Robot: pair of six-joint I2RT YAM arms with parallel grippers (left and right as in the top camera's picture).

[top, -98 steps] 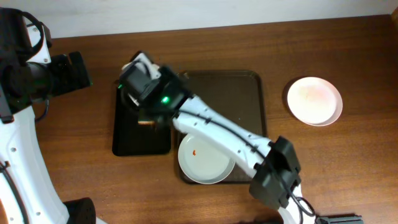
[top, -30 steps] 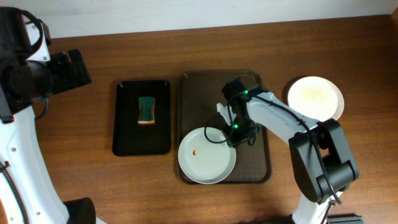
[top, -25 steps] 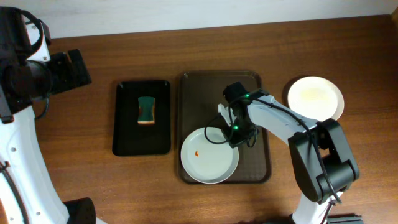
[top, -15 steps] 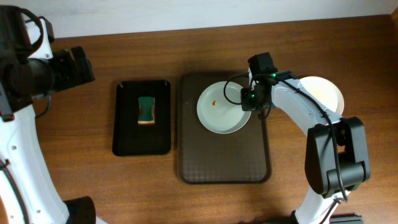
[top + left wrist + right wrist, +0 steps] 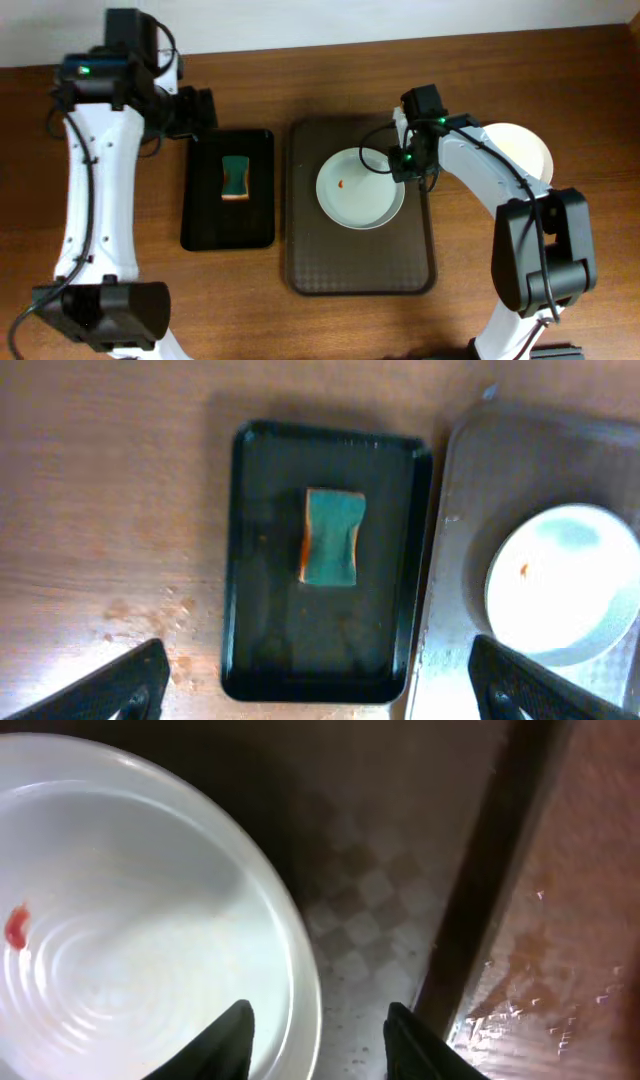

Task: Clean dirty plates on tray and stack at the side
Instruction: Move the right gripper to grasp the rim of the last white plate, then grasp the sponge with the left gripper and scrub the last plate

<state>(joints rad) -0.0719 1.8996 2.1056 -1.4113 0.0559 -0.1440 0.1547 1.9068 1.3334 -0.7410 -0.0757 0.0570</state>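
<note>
Two arms work over a wooden counter. On the right arm, the right end effector has its fingers parted. One finger hangs over the inside of a white plate and the other over the brown tray. The plate's rim runs between them with a gap on each side, so nothing is gripped. That plate bears a small orange-red smear. Seen from overhead, it lies in the upper middle part of the tray. A second plate sits on the counter just past the tray's right rim, partly under the right arm. The left end effector is spread wide and empty above a smaller black tray. This black tray lies just left of the brown one and holds a green sponge.
</note>
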